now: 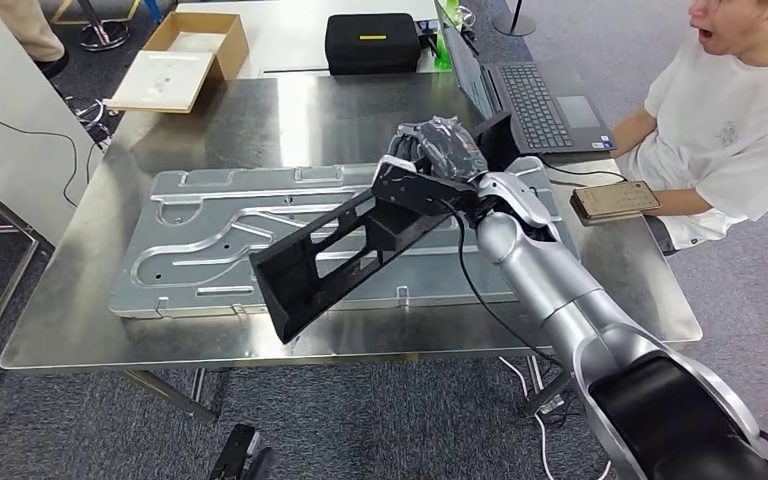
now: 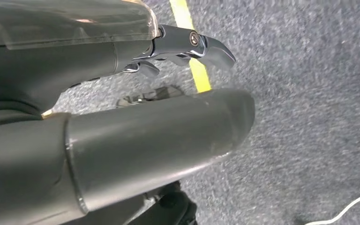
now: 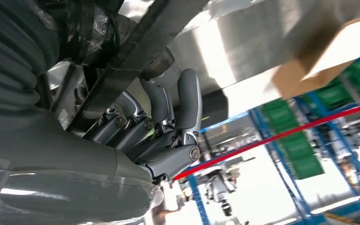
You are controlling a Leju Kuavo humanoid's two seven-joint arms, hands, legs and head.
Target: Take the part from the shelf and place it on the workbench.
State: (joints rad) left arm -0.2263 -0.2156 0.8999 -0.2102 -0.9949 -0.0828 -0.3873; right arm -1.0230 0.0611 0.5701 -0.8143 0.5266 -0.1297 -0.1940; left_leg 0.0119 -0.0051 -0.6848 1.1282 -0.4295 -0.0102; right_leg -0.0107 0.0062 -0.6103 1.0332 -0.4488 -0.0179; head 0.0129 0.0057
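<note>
The part is a long black plastic frame (image 1: 345, 250) with cut-outs. My right hand (image 1: 438, 160) grips its upper end, and the frame slants down and leftward over the workbench (image 1: 80, 300). Its lower end hangs near the bench's front edge, above a large embossed metal panel (image 1: 210, 235). In the right wrist view my right hand's fingers (image 3: 168, 117) curl around a black bar of the frame (image 3: 136, 51). The left wrist view has my left hand (image 2: 122, 93) hanging over grey carpet, fingers apart, holding nothing.
A person in a white shirt (image 1: 730, 120) sits at the bench's right end by a laptop (image 1: 530, 95) and a phone (image 1: 615, 200). A black case (image 1: 372, 42) and an open cardboard box (image 1: 185, 60) stand at the back.
</note>
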